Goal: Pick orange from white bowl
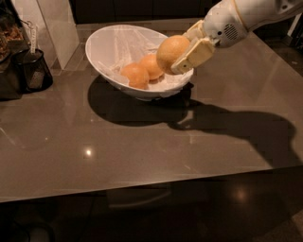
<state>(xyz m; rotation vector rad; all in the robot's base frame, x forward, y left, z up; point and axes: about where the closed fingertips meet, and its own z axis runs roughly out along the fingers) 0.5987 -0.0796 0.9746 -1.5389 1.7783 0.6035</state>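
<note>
Pale yellow-orange, the orange (170, 51) sits clamped between the jaws of the gripper (184, 53), held just above the rim of the white bowl (106, 45), which stands near the desk's (142, 142) far edge. Two smaller, deeper-orange fruits (137, 74) lie inside the bowl.

Kitchen or pantry counter. A glossy brown worktop (142, 156) carries a white bowl (102, 42) of fruit, with a dark container (31, 71) at its left edge and dark cabinet fronts (132, 9) behind. The robot's hand (182, 53), above the bowl's right rim, grips the orange (168, 51).
</note>
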